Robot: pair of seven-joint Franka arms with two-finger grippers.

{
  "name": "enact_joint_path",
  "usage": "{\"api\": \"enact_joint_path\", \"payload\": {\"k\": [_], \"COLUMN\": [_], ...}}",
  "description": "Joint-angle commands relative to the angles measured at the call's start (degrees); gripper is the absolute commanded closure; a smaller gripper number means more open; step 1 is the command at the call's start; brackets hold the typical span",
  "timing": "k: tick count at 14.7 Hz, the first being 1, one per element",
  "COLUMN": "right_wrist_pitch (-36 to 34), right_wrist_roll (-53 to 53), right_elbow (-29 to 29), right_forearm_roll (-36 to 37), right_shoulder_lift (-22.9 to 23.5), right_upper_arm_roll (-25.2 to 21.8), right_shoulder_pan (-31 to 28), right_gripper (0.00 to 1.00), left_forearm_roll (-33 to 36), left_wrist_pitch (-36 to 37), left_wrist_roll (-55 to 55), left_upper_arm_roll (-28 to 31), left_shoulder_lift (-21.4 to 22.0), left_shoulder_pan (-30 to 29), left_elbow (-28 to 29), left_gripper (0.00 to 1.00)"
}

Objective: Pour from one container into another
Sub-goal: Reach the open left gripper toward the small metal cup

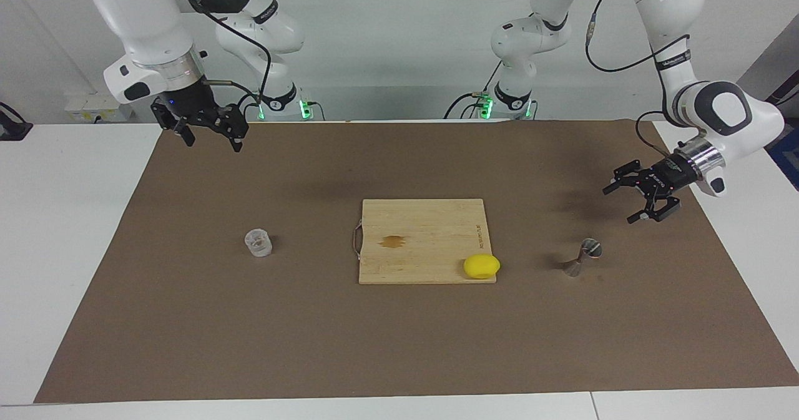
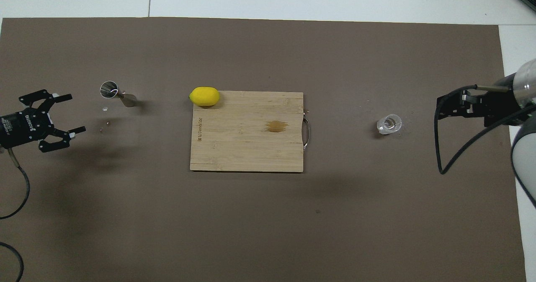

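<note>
Right gripper (image 1: 209,134) hangs in the air over the brown mat (image 1: 187,320), jaws spread and empty. Glass cup (image 1: 258,243) stands upright on the mat toward the right arm's end of the table (image 1: 62,233). Wooden cutting board (image 1: 406,264) lies mid-mat, a lemon (image 1: 481,266) on its corner. Steel jigger (image 1: 583,257) stands beside it. Left gripper (image 1: 635,201) hovers near the jigger, jaws spread.

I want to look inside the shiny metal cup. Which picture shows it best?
The overhead view: the steel jigger shows its round open mouth to the camera there, so you see a little way inside. The facing view shows the steel jigger more from the side, with its hourglass shape and only a slanted glimpse of the mouth.
</note>
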State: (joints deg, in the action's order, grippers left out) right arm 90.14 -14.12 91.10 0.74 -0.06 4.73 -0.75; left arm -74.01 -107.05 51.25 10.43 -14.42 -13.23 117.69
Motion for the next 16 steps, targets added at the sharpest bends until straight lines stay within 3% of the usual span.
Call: {"api": "enact_joint_path", "payload": {"k": [1,5,16], "right_wrist_pitch": [0.39,0.39,0.39], "right_wrist_roll": [-1.00,-1.00,-1.00], "right_elbow": [0.14,0.22,0.14], "right_forearm_roll": [-0.13,-0.13,-0.13], "right_shoulder_lift": [0.06,-0.02,0.06], "right_upper_arm_roll": [0.46,0.46,0.46], "right_shoulder_pan": [-0.66,-0.66,-0.66], "right_gripper": [0.00,0.00,0.00], "left_forearm_roll": [-4.99,-9.48,-15.55], "left_wrist_pitch": [-4.56,-10.00,-14.49], "left_wrist_roll": [6.66,6.58,6.32], "left_upper_arm_roll": [-0.41,-0.41,-0.41], "left_shoulder_lift": [0.09,-0.87,-2.45], "left_shoulder_pan": [2.14,6.62,9.18], "left_elbow": [0.35,0.52,0.61], "left_gripper": [0.00,0.00,0.00]}}
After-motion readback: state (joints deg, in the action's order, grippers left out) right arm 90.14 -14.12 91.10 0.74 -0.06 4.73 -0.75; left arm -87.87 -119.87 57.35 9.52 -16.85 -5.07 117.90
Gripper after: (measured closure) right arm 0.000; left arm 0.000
